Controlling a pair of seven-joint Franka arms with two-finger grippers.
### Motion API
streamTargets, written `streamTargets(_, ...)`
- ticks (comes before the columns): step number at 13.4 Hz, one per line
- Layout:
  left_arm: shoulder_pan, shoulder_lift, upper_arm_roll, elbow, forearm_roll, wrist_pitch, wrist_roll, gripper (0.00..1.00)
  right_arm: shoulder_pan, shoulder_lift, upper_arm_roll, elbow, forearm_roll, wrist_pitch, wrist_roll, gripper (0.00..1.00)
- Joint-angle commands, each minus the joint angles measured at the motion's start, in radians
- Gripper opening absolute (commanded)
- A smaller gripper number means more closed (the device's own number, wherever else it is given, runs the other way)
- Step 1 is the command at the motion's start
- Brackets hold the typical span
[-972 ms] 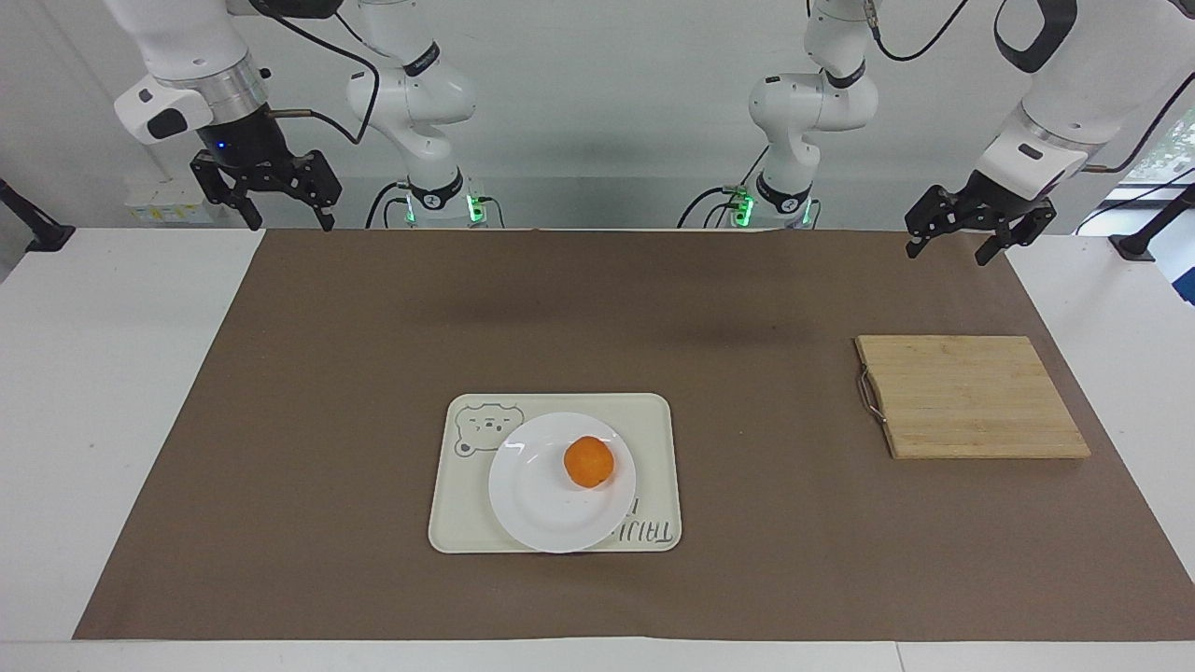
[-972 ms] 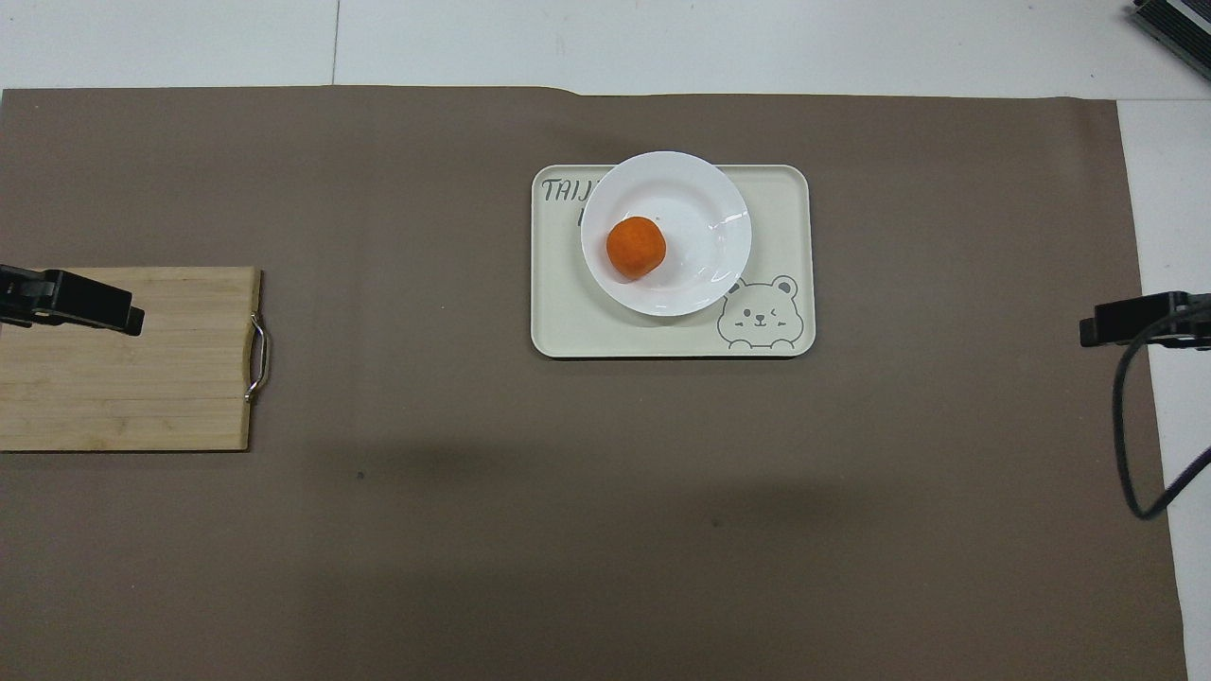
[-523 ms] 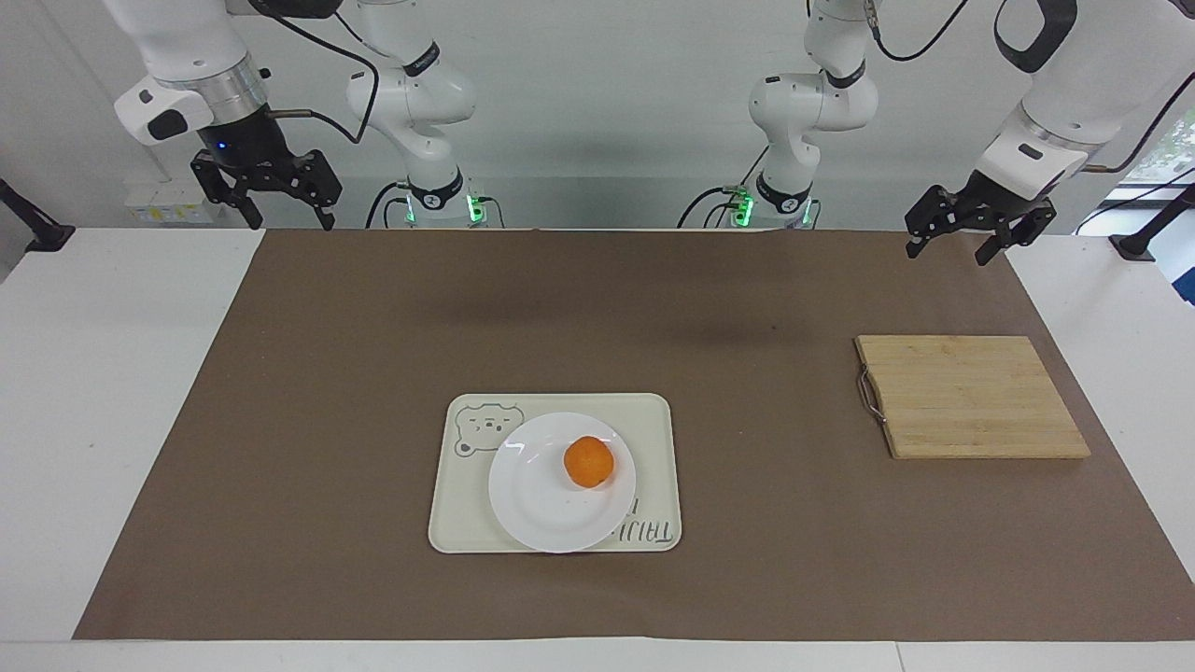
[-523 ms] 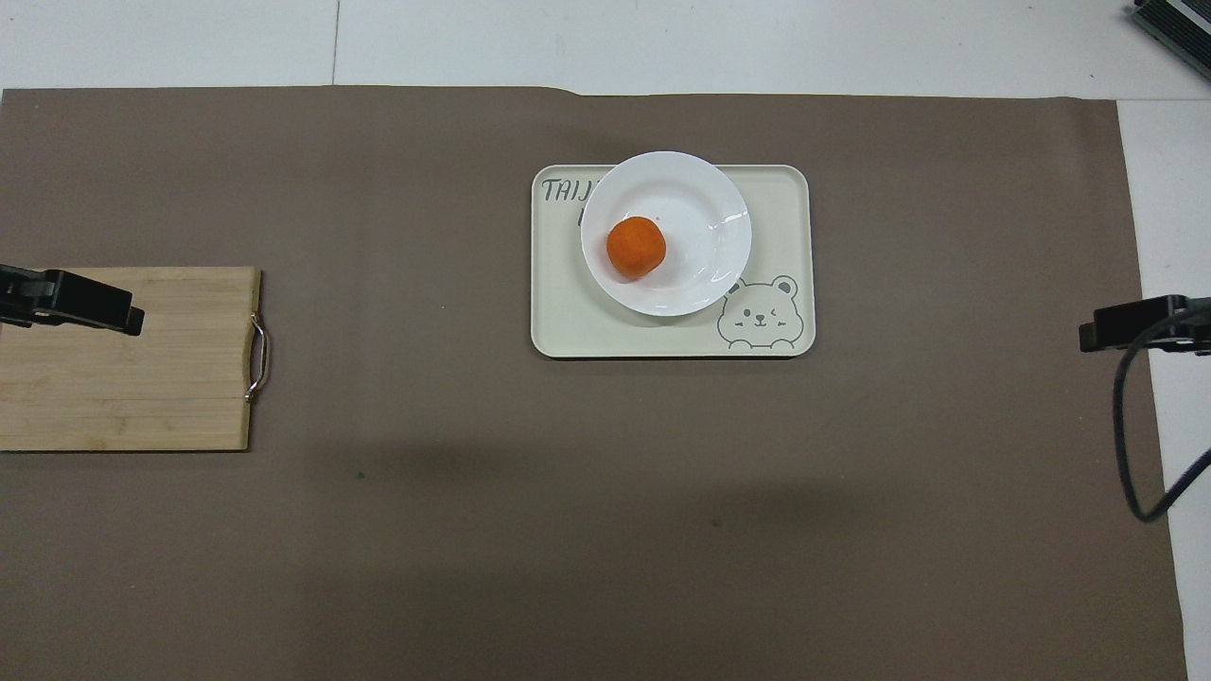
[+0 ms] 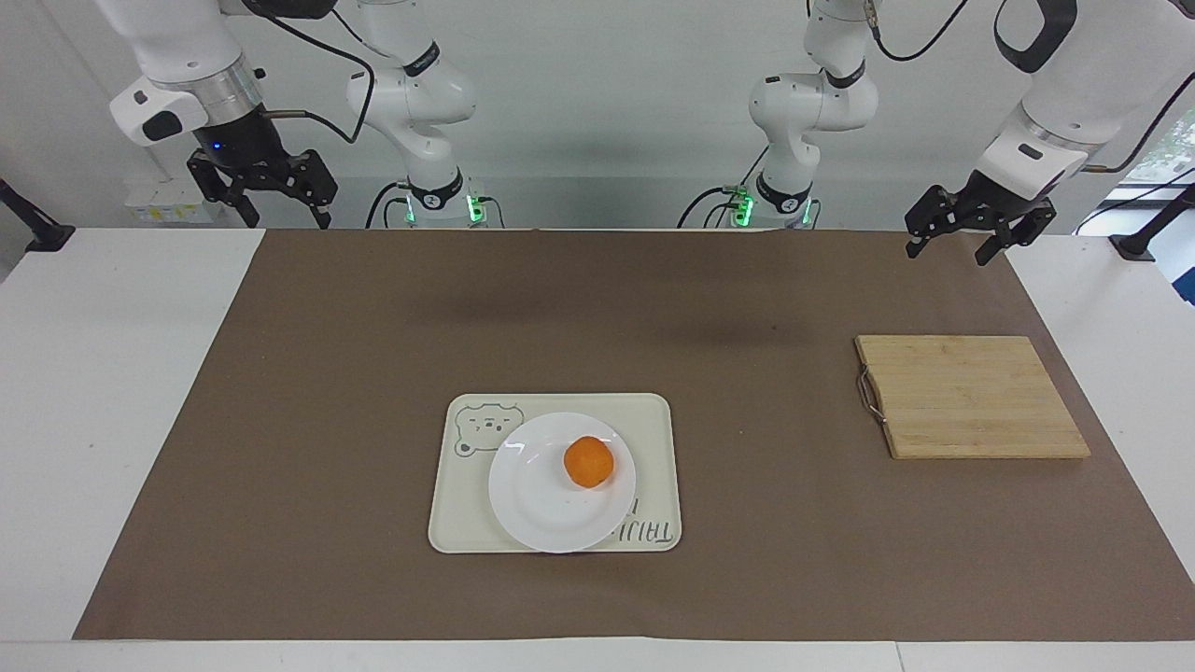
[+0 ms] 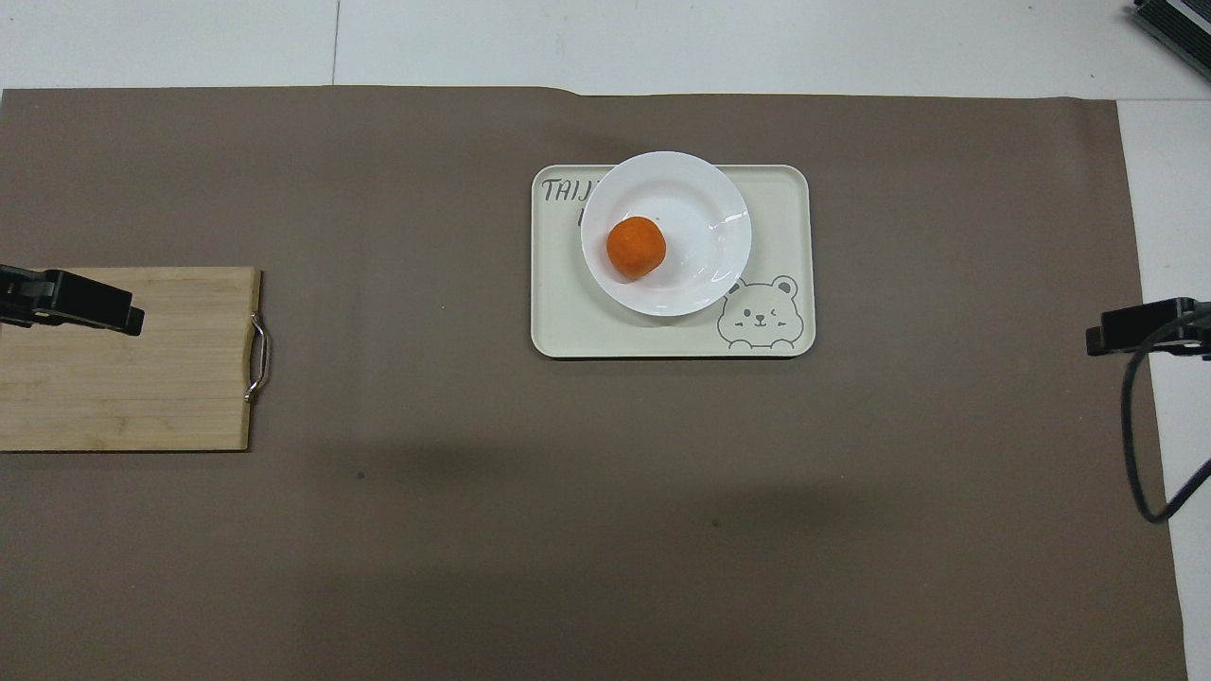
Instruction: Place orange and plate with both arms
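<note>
Overhead view: orange (image 6: 636,248) on plate (image 6: 705,203).

The cream bear tray (image 6: 795,189) carries dark lettering "TAIJ" in one corner; the white plate (image 6: 700,189) covers the remaining letters.

One camera sits high across the worktop (image 5: 112,420), facing the robots from a distance and taking in the whole brown mat (image 5: 373,327). The other looks steeply down from above the robots' end. Both share the mat, half a turn apart.
</note>
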Motion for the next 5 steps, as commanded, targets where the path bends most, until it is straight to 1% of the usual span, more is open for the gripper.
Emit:
streamTargets(1, 0.008, -0.003, -0.006, 0.001, 0.013, -0.006, 0.013, 1.00, -0.001, -0.002, 0.003, 0.004, -0.025, -0.018, 0.016, 1.00)
streamTargets(5, 0.008, -0.003, -0.006, 0.001, 0.013, -0.006, 0.013, 1.00, -0.001, -0.002, 0.003, 0.004, -0.031, -0.018, 0.014, 1.00)
